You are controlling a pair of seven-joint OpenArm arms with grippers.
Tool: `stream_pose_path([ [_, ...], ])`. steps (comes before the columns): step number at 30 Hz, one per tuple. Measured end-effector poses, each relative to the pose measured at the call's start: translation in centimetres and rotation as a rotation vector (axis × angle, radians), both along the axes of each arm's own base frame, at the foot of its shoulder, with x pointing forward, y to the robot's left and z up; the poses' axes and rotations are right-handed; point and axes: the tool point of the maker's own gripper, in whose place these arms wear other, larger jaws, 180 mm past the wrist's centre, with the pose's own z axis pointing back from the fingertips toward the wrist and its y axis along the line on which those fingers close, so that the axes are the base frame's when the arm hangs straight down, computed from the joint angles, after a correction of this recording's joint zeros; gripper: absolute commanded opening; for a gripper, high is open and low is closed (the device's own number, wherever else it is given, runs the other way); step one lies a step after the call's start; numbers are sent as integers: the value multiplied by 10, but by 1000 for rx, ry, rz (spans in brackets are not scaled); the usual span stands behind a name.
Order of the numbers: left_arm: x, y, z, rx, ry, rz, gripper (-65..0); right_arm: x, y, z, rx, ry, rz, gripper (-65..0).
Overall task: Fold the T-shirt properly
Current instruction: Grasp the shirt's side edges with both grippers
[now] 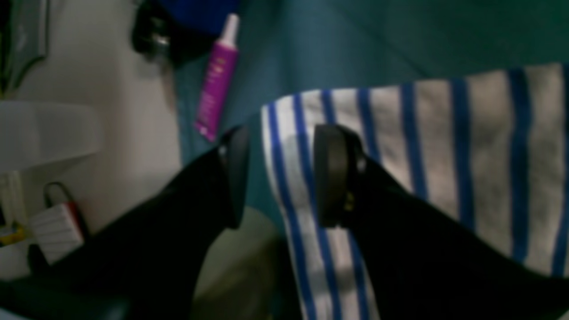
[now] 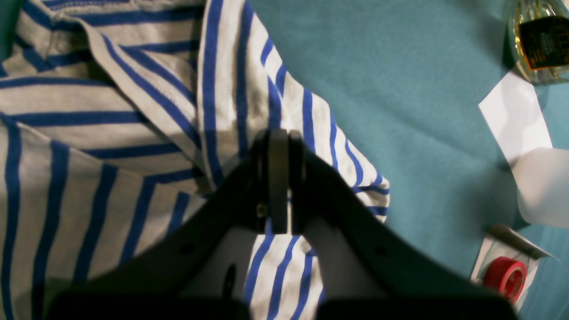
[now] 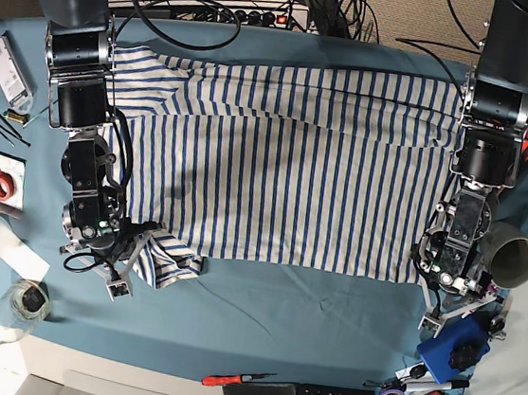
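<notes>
T-shirt [image 2: 111, 133] sleeve pinched, right end effector [image 2: 280, 178]

— Any writing you can make out?
— The purple tube [image 1: 218, 80] has print, too blurred. The bottle [image 2: 540, 42] carries a dark label, lettering too small. Nothing readable.

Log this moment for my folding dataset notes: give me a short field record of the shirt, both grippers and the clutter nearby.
garment: T-shirt spread across the tablecloth, one sleeve bunched at the near corner
right gripper: right gripper shut on the bunched sleeve
left gripper: left gripper open, straddling the shirt's edge, one finger over the fabric
clutter, right arm's side: red tape roll, glass bottle
clutter, left arm's side: purple tube
fold progress: a layer already folded over along the shirt's far side
</notes>
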Motion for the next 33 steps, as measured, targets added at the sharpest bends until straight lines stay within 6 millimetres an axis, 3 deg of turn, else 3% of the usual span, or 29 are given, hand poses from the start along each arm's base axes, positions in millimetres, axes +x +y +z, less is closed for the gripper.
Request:
stream_pose_path([
  [9, -8, 5, -19, 1, 50, 9, -400, 0, 0, 0, -1, 1, 0, -650],
  [26, -9, -2, -27, -105, 87, -35, -406, 0, 0, 0, 0, 0, 0, -650],
  [30, -9, -5, -28, -114, 96, -51, -483, 0, 0, 0, -1, 1, 0, -650],
  [33, -10, -9, -30, -124, 110, -74, -580, 0, 0, 0, -1, 0, 0, -650],
])
